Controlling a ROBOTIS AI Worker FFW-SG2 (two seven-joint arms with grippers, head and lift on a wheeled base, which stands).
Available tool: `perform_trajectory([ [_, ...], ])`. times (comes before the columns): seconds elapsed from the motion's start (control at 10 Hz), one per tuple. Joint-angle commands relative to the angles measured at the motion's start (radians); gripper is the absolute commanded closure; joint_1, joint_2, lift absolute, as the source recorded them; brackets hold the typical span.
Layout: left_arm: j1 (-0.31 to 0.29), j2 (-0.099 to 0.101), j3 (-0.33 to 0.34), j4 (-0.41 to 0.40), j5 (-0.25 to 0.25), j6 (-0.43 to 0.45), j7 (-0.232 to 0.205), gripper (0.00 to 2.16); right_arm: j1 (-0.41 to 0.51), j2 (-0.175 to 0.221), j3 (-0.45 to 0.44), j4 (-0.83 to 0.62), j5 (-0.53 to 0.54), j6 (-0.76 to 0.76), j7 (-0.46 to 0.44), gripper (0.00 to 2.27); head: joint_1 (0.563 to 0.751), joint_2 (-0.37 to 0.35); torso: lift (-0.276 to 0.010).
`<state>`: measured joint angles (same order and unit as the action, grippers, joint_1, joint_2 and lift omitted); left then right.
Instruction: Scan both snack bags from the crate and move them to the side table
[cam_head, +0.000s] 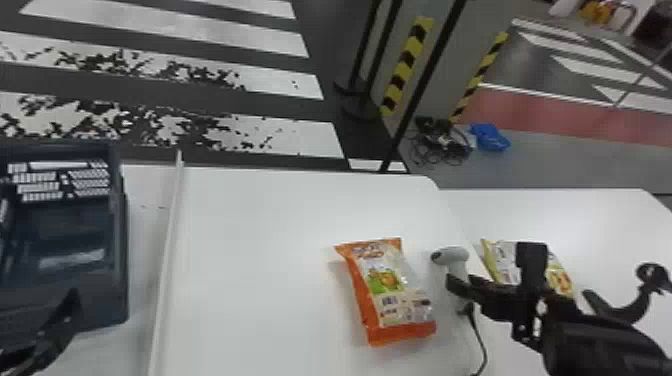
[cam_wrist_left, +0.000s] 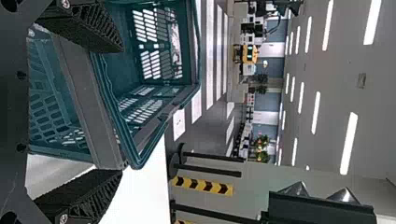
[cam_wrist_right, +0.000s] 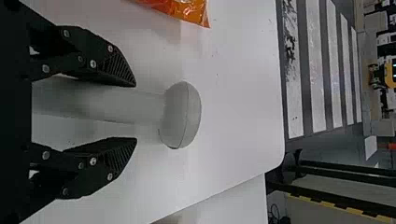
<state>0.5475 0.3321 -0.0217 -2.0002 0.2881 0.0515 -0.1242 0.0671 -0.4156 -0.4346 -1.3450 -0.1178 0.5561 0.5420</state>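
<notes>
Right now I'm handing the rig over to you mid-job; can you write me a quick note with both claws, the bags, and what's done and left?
Left claw: open, at the crate.
Right claw: open, fingers on either side of the scanner handle, not closed on it.
Bags: orange bag lies on the main table, left of the scanner; yellow-green bag lies on the side table, partly behind the right arm.
Done: both bags out of the crate, one on the side table. Scans can't be confirmed.
Left: orange bag to the side table, scanned first if needed.
</notes>
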Motion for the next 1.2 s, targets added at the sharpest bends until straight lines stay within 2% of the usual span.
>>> perform_trajectory([
  [0.0,0.000,0.002,-0.001,0.001,0.002,0.000,0.000,0.07,-0.001,0.000,0.002,0.004,0.001,-0.005,0.001,2.05,0.695,-0.350,-0.099],
  [0.2,-0.003,0.004,-0.001,0.001,0.002,0.000,0.000,0.07,0.013,0.001,-0.009,-0.019,0.001,-0.005,-0.001,2.24,0.695,-0.350,-0.099],
  [0.4,-0.021,0.005,-0.011,0.004,0.003,0.009,0.003,0.07,0.072,0.031,-0.055,-0.154,-0.003,0.060,-0.008,2.24,0.695,-0.350,-0.099],
  [0.6,-0.024,0.007,-0.011,0.001,0.002,0.009,0.003,0.07,0.149,0.083,-0.095,-0.358,-0.008,0.158,-0.027,2.24,0.695,-0.350,-0.099],
  [0.9,-0.029,0.011,-0.012,-0.005,0.003,0.009,0.003,0.07,0.263,0.169,-0.108,-0.631,-0.002,0.290,-0.043,2.24,0.695,-0.350,-0.099],
  [1.1,-0.027,0.013,-0.014,-0.011,0.003,0.009,0.005,0.07,0.355,0.207,-0.105,-0.798,0.003,0.388,-0.043,2.24,0.695,-0.335,-0.099],
])
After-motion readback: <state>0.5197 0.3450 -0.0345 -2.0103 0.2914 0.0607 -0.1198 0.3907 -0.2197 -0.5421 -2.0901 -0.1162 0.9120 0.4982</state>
